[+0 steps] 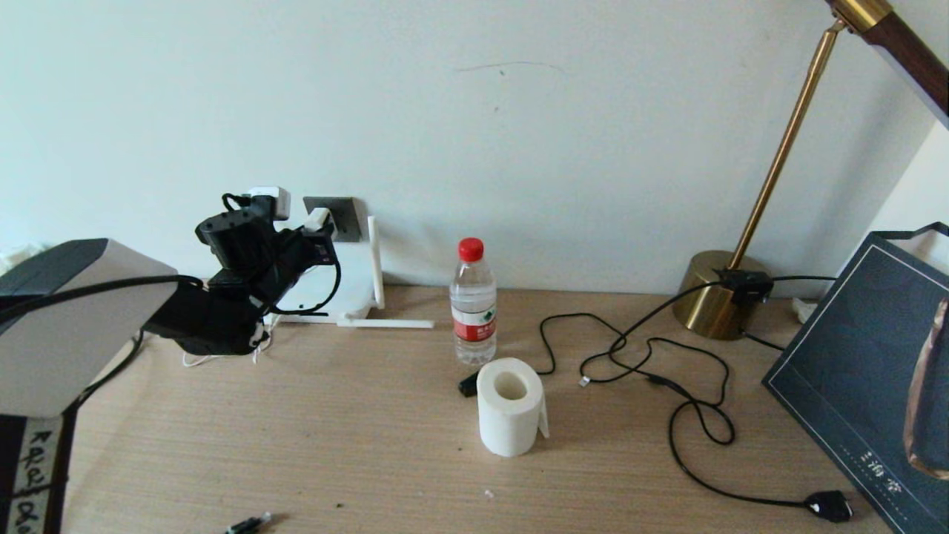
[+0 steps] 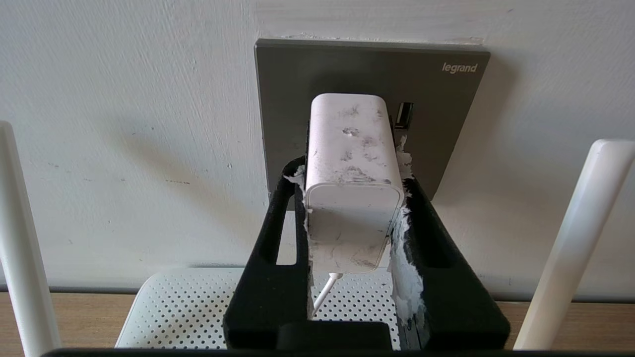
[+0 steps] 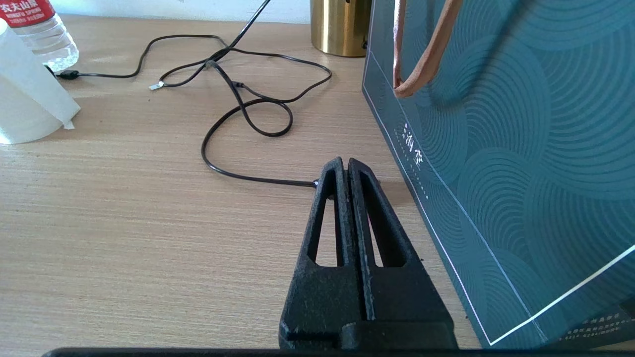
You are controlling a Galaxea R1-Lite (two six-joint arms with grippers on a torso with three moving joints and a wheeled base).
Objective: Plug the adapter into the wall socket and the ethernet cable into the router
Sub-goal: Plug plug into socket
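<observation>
My left gripper (image 2: 353,174) is shut on the adapter (image 2: 352,163), a scuffed white block with a thin white cord trailing beneath it. The adapter's far end is up against the dark grey wall socket (image 2: 446,124); its pins are hidden. In the head view the gripper (image 1: 319,231) holds the adapter (image 1: 317,218) at the socket (image 1: 347,211), above the white router (image 1: 359,285). The ethernet cable's clear-tipped plug (image 1: 584,381) lies free on the table. My right gripper (image 3: 346,161) is shut and empty, low over the table beside a black cord.
Router antennas (image 2: 575,238) stand on both sides of my left gripper. A water bottle (image 1: 473,304) and a toilet roll (image 1: 510,406) stand mid-table. A brass lamp base (image 1: 715,297) and a dark paper bag (image 1: 867,371) are at the right. A black plug (image 1: 829,506) lies near the front.
</observation>
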